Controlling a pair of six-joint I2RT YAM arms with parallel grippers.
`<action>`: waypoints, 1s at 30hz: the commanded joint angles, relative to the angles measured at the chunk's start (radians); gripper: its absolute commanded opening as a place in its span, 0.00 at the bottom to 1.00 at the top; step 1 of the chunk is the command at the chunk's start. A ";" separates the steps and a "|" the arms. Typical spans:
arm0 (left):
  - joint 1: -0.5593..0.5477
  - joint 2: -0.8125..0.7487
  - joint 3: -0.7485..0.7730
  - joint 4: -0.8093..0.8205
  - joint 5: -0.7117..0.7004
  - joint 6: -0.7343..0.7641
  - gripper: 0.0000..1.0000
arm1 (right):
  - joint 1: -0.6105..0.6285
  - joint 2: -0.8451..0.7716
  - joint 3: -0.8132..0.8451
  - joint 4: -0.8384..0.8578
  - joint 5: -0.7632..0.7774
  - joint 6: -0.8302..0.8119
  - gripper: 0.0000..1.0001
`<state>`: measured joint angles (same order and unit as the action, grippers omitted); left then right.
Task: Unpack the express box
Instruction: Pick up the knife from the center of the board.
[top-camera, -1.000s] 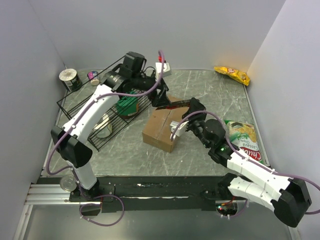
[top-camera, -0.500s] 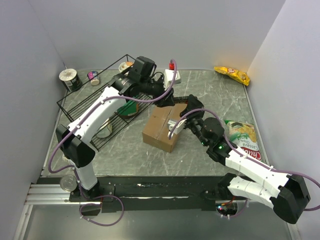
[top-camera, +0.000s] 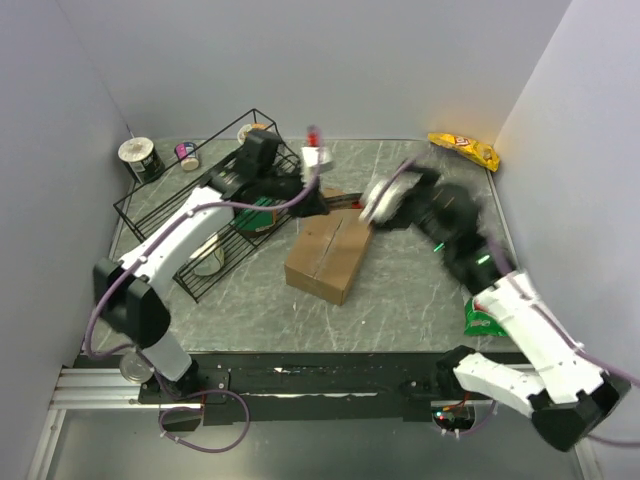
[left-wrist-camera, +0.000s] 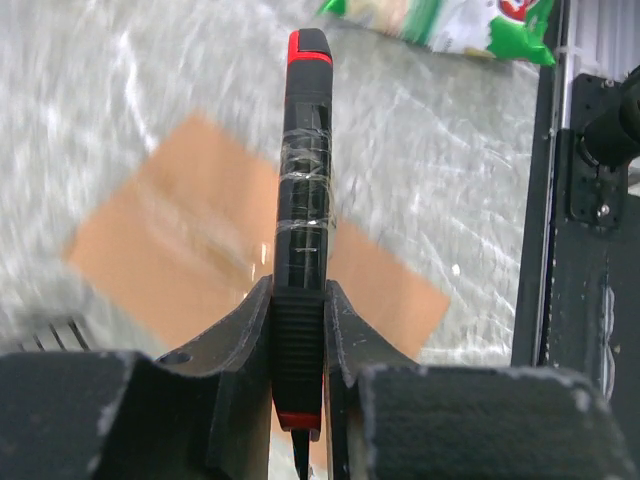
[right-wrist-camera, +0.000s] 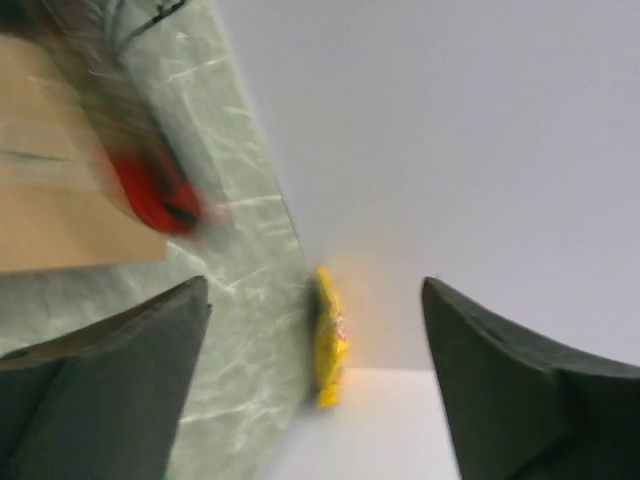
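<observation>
The express box (top-camera: 328, 255) is a plain brown carton lying shut in the middle of the table, its taped seam facing up. My left gripper (top-camera: 318, 200) hovers over the box's far end. It is shut on a black utility knife (left-wrist-camera: 303, 190) with red ends, and the knife points out over the box (left-wrist-camera: 180, 240). The left fingers (left-wrist-camera: 245, 330) clamp the knife's ribbed handle. My right gripper (top-camera: 385, 200) is blurred, raised to the right of the box, apart from it. Its jaws (right-wrist-camera: 315, 285) stand wide open with nothing between them.
A black wire rack (top-camera: 170, 215) at the left holds a green can (top-camera: 255, 212). A tin (top-camera: 140, 158) stands in the back left corner. A yellow snack bag (top-camera: 465, 150) lies in the back right corner. A green chip bag (top-camera: 482, 318) lies partly under the right arm.
The knife passed from the right gripper to the left one. The left jaws closed on it. The right jaws opened and that arm swung up and to the right, away from the box.
</observation>
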<state>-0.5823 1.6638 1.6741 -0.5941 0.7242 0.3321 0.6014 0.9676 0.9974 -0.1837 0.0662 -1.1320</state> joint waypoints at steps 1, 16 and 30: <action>0.123 -0.166 -0.220 0.345 0.182 -0.126 0.01 | -0.285 0.097 0.473 -0.755 -0.670 0.503 0.99; 0.156 -0.175 -0.422 0.922 0.457 -0.547 0.01 | -0.380 0.240 0.474 -0.591 -1.125 0.820 0.99; 0.144 -0.116 -0.355 0.903 0.532 -0.501 0.01 | -0.376 0.290 0.385 -0.248 -1.175 1.023 0.83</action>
<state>-0.4297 1.5417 1.2556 0.2882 1.1809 -0.2176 0.2157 1.2518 1.4178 -0.5713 -1.0996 -0.1555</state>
